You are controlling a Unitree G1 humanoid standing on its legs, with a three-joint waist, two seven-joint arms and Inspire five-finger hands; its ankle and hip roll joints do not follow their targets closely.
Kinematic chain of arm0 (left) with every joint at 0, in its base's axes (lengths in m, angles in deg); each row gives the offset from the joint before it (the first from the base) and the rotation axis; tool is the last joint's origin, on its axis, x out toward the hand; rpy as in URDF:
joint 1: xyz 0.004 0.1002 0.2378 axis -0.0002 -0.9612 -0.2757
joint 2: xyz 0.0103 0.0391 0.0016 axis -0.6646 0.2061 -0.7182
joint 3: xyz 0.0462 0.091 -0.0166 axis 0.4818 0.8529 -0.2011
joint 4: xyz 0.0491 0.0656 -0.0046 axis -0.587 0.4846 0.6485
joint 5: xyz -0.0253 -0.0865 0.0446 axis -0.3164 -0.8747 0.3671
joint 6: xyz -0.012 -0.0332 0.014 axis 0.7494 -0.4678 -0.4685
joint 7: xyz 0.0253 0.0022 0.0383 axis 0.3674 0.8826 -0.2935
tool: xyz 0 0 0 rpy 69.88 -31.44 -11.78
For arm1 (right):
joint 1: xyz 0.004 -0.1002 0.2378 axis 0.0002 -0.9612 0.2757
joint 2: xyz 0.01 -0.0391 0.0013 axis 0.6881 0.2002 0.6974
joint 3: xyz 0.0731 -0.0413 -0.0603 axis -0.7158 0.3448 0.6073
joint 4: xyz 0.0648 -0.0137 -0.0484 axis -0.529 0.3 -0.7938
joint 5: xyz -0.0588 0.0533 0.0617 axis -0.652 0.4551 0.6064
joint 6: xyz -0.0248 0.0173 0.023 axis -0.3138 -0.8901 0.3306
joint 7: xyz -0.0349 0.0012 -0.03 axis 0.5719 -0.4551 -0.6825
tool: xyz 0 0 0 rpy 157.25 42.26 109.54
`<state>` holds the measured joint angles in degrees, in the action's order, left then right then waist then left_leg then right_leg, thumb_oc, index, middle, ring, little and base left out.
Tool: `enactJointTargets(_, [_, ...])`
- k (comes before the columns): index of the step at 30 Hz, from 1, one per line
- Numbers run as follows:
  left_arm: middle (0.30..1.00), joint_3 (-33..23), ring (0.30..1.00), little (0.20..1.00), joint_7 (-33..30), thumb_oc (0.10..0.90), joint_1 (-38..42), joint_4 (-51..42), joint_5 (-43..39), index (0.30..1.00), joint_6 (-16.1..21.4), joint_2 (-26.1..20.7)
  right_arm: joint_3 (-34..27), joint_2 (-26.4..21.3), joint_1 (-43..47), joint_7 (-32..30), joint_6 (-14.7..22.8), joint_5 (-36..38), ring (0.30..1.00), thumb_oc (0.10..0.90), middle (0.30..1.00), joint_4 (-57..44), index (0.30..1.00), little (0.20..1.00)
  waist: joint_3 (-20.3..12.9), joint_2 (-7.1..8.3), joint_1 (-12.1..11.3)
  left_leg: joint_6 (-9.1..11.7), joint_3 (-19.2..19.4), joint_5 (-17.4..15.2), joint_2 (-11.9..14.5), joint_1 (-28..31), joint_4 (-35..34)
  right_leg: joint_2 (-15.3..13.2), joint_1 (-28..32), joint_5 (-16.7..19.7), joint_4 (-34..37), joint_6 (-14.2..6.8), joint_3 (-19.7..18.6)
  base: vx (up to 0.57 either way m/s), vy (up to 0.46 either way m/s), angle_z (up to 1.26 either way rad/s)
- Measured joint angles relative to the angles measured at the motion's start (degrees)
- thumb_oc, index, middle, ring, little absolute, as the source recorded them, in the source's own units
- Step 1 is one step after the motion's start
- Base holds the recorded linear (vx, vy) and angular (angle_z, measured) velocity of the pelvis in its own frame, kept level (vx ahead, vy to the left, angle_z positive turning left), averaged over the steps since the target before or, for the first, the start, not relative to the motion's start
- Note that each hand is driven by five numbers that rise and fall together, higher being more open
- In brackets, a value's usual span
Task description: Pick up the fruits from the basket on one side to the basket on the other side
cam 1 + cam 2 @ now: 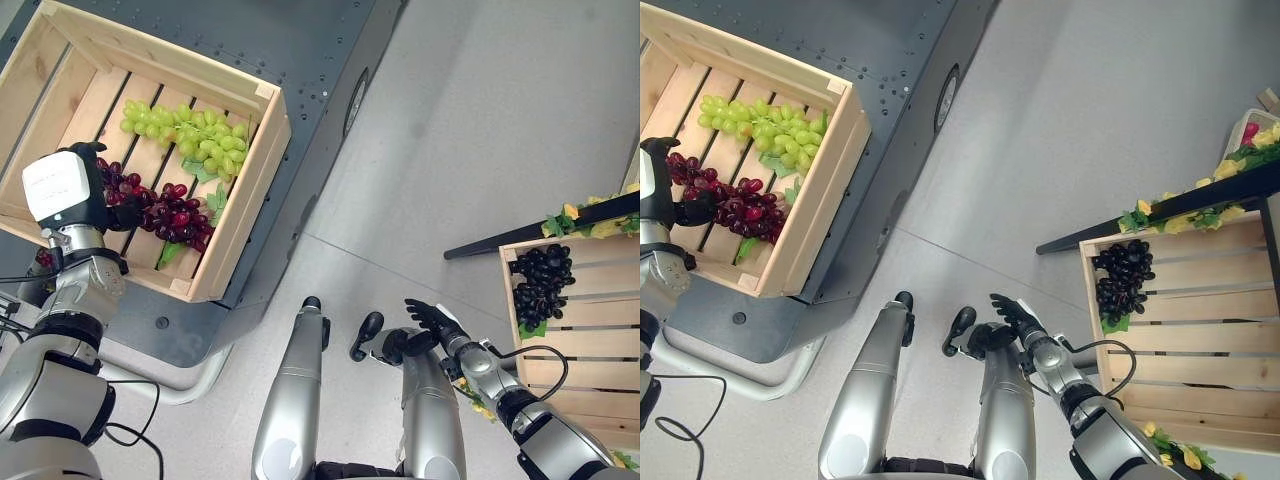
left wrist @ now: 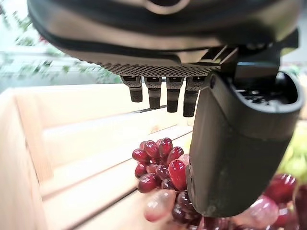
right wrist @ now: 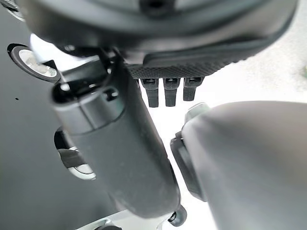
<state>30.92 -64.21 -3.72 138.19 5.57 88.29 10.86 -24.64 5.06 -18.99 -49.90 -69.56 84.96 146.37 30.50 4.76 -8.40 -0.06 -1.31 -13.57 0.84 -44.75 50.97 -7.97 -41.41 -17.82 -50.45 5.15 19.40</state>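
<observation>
Your left hand point(image 1: 88, 185) sits inside the left crate point(image 1: 235, 215), at the near-left end of the red grape bunch point(image 1: 165, 210). In the left wrist view the thumb point(image 2: 235, 148) lies against the red grapes while the fingers point(image 2: 163, 96) hang straight above them, so the hand is apart, not yet closed on the fruit. The bunch's long axis runs from the hand toward the crate's right wall; the green grape bunch point(image 1: 195, 135) lies just beyond it, on the far side. Your right hand point(image 1: 428, 318) hovers over the floor, fingers relaxed and holding nothing. The right crate point(image 1: 1200, 340) already holds a dark grape bunch point(image 1: 1122, 282). The left hand is plainly the nearer one, so the grasp probably falls to it.
</observation>
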Motion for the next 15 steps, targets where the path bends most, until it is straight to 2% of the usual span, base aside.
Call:
enactJointTargets(3, [0.900, 1.7, 0.900, 0.900, 0.0, 0.800, 0.5, 0.1, 2.4, 0.900, 0.1, -0.9, 0.1, 0.0, 0.3, 0.0, 0.0, 0.0, 0.900, 0.800, 0.900, 0.1, 0.900, 0.900, 0.0, 0.27, 0.1, 0.0, -0.1, 0.0, 0.1, -0.1, 0.1, 0.1, 0.0, 0.0, 0.1, -0.1, 0.1, 0.00, 0.000, 0.00])
enactJointTargets(6, [0.900, 1.8, 0.900, 0.900, 0.2, 0.800, 0.4, -0.9, 4.6, 0.900, 1.7, -1.7, 0.1, 0.0, 0.1, 0.0, 0.0, 0.0, 0.900, 0.800, 0.900, 0.1, 0.900, 0.900, 0.0, 0.71, 0.1, 0.0, -0.1, 0.0, 0.1, -0.1, 0.1, 0.1, 0.0, 0.0, 0.1, -0.1, 0.1, 0.00, 0.000, 0.00])
enactJointTargets(15, [0.900, 3.3, 0.900, 0.900, 3.1, 0.800, -2.6, -6.1, 8.0, 0.900, 10.3, -6.2, -0.3, 0.0, -1.0, 0.0, 0.0, -0.1, 0.900, 0.800, 0.900, 0.1, 0.900, 0.900, 0.0, 1.17, -0.2, -0.3, 0.0, -0.1, 0.0, -0.6, 0.1, 0.0, -0.1, 0.0, 0.4, -0.1, 0.2, 0.00, 0.004, 0.01])
